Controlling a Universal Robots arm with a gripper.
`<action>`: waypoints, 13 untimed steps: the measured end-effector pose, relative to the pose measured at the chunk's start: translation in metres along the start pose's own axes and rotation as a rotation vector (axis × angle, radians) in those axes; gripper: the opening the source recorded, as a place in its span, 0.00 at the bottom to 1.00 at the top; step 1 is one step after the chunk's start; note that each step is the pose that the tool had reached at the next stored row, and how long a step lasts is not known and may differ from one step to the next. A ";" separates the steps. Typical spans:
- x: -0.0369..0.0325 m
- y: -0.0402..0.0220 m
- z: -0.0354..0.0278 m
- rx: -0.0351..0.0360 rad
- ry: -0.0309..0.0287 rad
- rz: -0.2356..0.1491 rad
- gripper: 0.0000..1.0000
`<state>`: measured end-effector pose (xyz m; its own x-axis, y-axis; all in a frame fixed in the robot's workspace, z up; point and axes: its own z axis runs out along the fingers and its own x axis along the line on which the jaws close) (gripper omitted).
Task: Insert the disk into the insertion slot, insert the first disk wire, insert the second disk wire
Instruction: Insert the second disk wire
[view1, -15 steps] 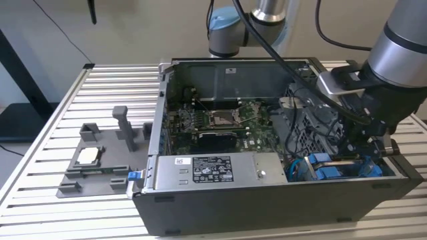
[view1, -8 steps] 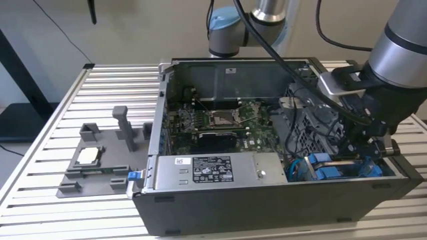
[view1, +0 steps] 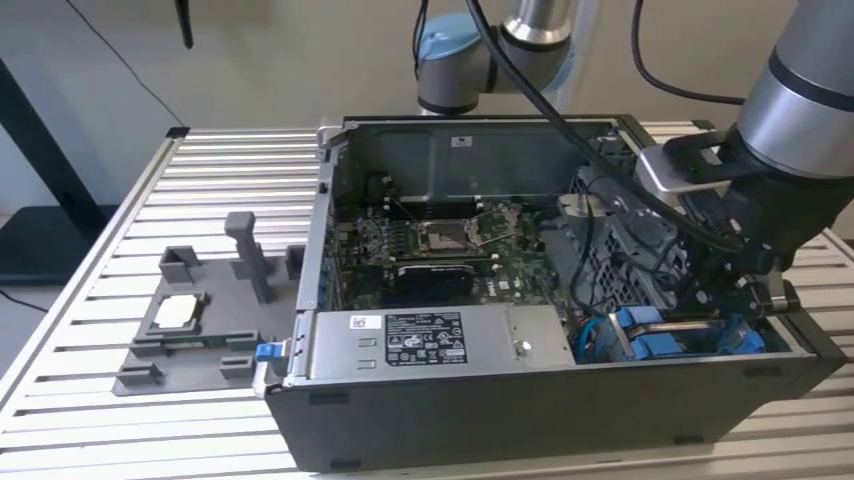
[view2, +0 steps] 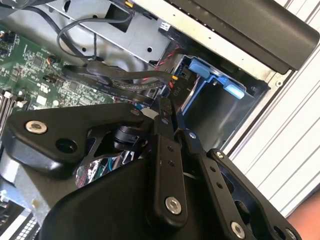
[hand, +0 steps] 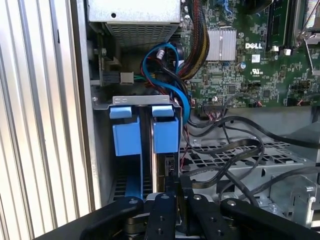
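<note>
My gripper (hand: 172, 192) is down inside the open computer case (view1: 534, 420), at its corner by the drive bay (view1: 414, 345), fingers pressed together around a wire connector. The disk (hand: 159, 165) already sits in the insertion slot (hand: 142, 102). I'd keep the connector square to the disk's edge and press gently.

white label (view1: 407, 338) on the power-supply box (view1: 514, 335), dense black print and small marks, too fine to make out; white lettering and a logo mark on the green motherboard (hand: 260, 60) in the first wrist view
</note>
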<state>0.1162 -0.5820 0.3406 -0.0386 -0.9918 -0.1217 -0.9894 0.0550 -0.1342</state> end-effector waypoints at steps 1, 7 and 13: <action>0.0000 0.0000 0.0001 0.0001 0.0011 0.000 0.16; 0.0000 0.0001 0.0004 0.0005 0.0115 -0.002 0.16; 0.0004 0.0017 0.0027 0.0008 0.0195 -0.003 0.18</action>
<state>0.1148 -0.5820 0.3377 -0.0385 -0.9940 -0.1021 -0.9894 0.0522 -0.1353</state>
